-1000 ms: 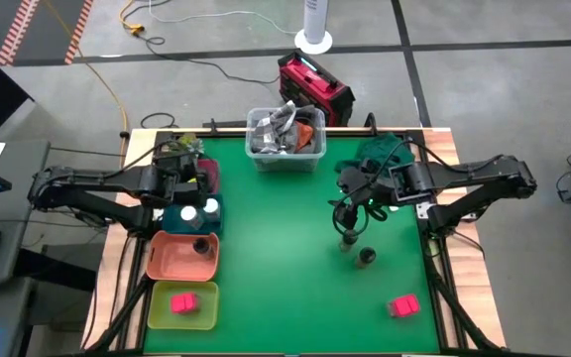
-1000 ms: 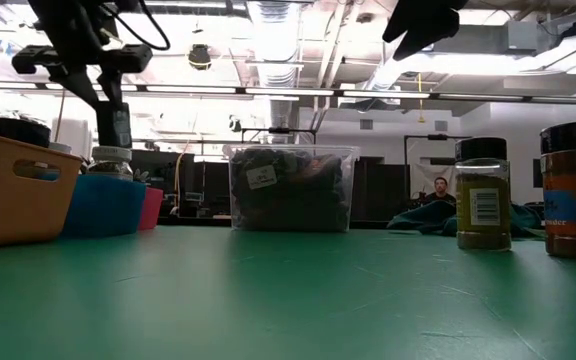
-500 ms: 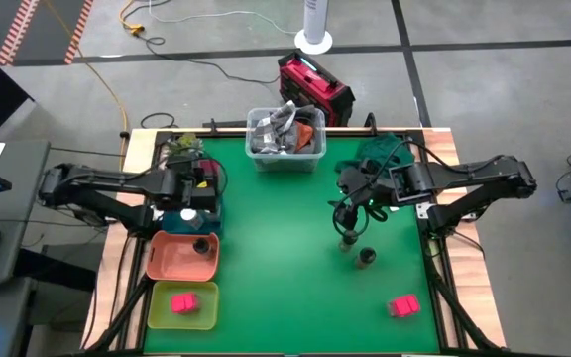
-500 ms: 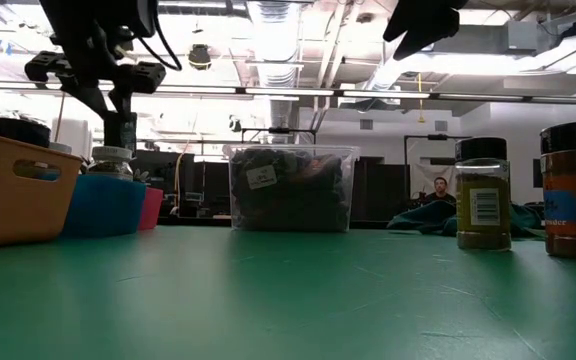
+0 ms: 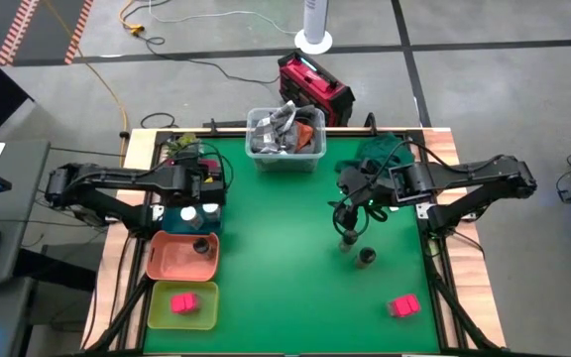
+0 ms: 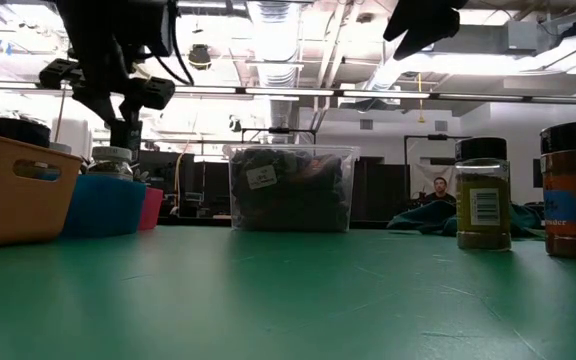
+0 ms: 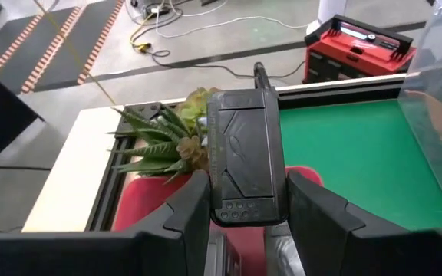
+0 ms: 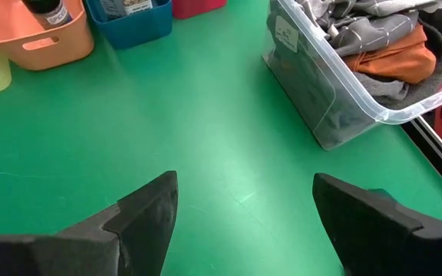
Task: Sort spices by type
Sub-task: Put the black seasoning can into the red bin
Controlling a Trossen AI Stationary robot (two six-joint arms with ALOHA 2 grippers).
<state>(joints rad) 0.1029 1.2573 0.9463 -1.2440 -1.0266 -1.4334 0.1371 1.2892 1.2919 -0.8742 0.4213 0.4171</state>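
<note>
left gripper (image 7: pixel 245 201): fingers clamped on matte black rectangular box (image 7: pixel 245 157), above red tray (image 5: pixel 209 175) at table's left edge | right gripper (image 8: pixel 244 211): fingers spread wide, empty, over smooth green mat (image 5: pixel 276 248) | round jars (image 5: pixel 366 256) right of centre

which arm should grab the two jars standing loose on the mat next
Right. The right gripper hangs open high over the mat, on the same side as the two jars, while the left gripper, holding a black box, is across the table over the trays.
</note>
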